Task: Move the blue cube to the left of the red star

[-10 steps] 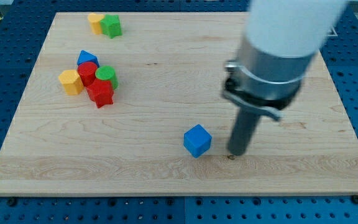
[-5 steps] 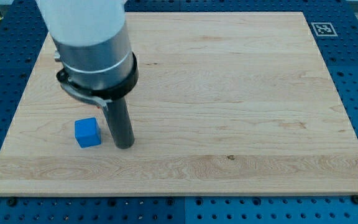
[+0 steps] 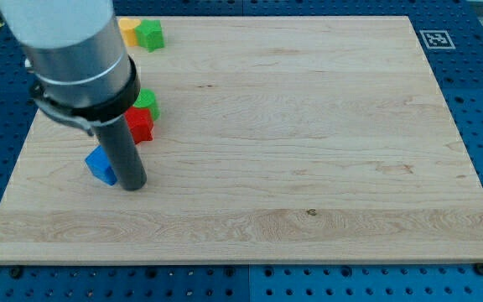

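The blue cube lies near the board's left edge, partly hidden by my rod. My tip rests on the board just right of the cube and touches it. The red star sits above and slightly right of the cube, half covered by the arm. The cube lies below and to the left of the star.
A green block sits just above the red star. A yellow block and a green block lie at the view's top left. The arm's body hides other blocks on the left. A tag marks the top right corner.
The blue cube has moved from the board's lower middle far to the left, then up a little. My tip followed on its right side and the arm now uncovers the red star.
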Robot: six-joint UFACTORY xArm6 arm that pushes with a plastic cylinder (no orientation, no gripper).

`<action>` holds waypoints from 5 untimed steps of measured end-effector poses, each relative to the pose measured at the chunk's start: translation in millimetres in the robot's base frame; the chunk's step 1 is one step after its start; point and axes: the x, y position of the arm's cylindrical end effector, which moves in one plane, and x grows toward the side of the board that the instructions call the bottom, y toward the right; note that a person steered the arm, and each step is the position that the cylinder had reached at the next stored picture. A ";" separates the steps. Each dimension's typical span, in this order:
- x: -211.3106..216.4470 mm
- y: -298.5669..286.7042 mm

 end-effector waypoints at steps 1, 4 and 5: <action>9.8 -5.4; -37.5 -29.3; -37.5 -29.3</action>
